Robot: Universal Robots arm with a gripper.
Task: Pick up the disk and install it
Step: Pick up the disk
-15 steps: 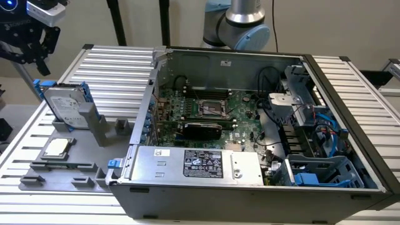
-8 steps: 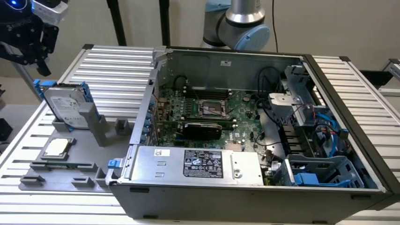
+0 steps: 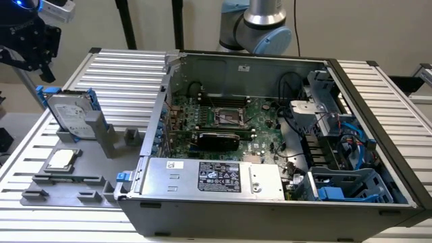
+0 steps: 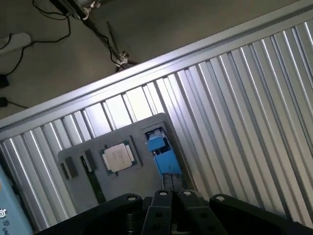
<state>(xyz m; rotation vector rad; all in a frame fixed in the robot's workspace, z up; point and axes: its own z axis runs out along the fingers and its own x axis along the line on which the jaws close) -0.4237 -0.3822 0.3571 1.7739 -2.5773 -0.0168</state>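
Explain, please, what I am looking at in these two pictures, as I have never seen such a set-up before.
This is a single robot arm whose job is to pick up a hard disk and fit it into a computer. One picture comes from a camera standing off the arm. The other comes from a camera on the wrist, looking past the end effector, the black grasping part. Its fingers are shut and hold nothing.

On the ribbed metal table lies an open computer case, its circuit board showing. Beside it, towards the exterior view's left, is a grey tray. The disk stands upright in a holder there, untouched, and a small square chip lies nearby. The end effector hangs above the tray, apart from the disk.
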